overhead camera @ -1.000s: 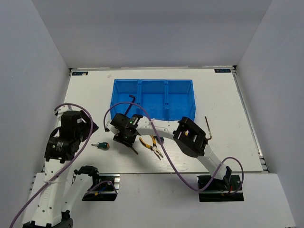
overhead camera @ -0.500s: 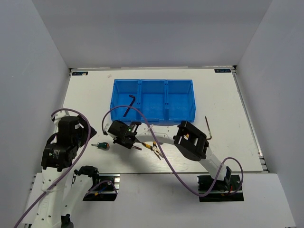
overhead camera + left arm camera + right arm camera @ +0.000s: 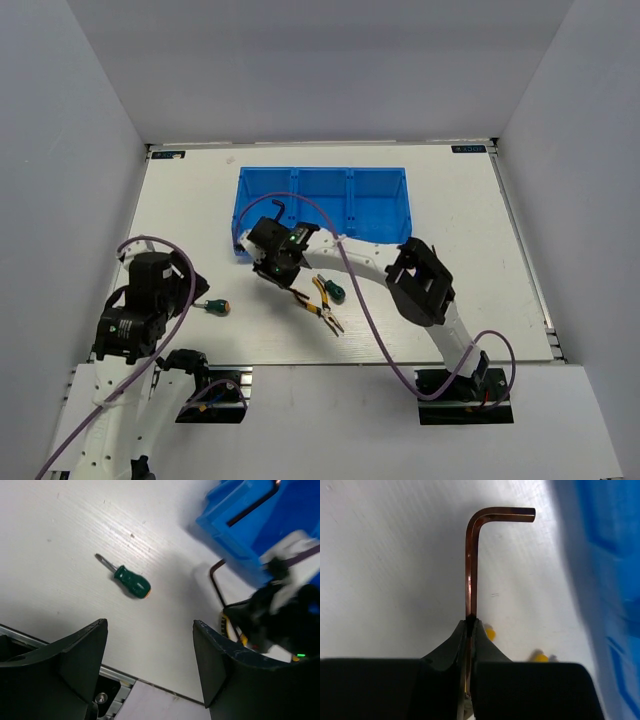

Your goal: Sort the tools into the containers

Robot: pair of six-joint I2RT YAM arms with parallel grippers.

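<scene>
Coppery hex key (image 3: 471, 565), pinched in right hand (image 3: 471, 624)

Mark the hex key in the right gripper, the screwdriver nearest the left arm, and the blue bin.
hex key (image 3: 470, 570), right wrist view, middle of the long shank.
orange-tipped screwdriver (image 3: 131, 581), left wrist view, green handle.
blue bin (image 3: 381, 208), top external view, right compartment's bare floor.

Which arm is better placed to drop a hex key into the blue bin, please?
Right. The right tool is shut on a hex key beside the blue bin, at its left end; the left tool is open and empty, over a screwdriver.
</scene>
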